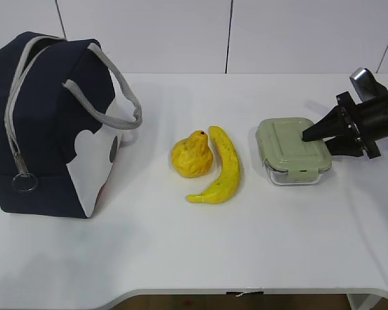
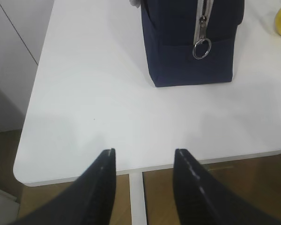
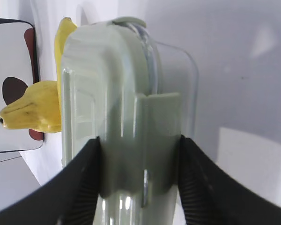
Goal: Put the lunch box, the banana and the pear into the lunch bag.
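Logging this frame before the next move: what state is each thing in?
Bag: upright, unzipped.
Box: lid on, right gripper closed across its end.
Banana: lying on table, touching pear.
Pear: on table, untouched.
Left gripper: open, empty.

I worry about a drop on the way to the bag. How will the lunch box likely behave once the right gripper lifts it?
The lunch box looks rigid, so it probably won't flex. Its clear walls and smooth green lid may be slippery. The right gripper straddles one end only, so the far end might sag or swing.
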Action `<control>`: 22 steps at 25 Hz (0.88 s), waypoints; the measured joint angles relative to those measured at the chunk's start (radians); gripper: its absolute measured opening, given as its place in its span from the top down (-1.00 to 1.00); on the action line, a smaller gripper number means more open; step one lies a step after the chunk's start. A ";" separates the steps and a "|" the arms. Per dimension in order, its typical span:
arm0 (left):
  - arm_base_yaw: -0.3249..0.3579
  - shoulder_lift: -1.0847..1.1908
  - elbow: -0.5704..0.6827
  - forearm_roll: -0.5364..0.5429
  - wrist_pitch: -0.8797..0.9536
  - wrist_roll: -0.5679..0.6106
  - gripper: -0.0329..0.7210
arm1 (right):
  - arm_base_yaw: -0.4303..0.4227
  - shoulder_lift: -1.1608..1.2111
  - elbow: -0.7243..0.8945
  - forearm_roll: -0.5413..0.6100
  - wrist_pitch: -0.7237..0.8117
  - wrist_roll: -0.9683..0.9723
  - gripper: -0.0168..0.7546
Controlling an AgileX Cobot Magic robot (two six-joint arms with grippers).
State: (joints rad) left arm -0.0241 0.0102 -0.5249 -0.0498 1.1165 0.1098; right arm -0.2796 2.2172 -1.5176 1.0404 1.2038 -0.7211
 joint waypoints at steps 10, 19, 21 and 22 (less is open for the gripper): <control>0.000 0.000 0.000 0.000 0.000 0.000 0.10 | 0.000 -0.018 0.000 -0.015 -0.026 0.010 0.00; 0.000 0.000 0.000 0.000 0.000 0.000 0.10 | 0.000 -0.018 0.000 -0.015 -0.026 0.010 0.00; 0.000 0.000 0.000 0.000 0.000 0.000 0.10 | 0.000 -0.018 0.000 -0.015 -0.026 0.010 0.00; 0.000 0.000 0.000 0.000 0.000 0.000 0.10 | 0.000 -0.018 0.000 -0.015 -0.026 0.012 0.00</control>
State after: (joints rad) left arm -0.0241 0.0102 -0.5249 -0.0498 1.1165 0.1098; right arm -0.2796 2.1992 -1.5176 1.0253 1.1776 -0.7091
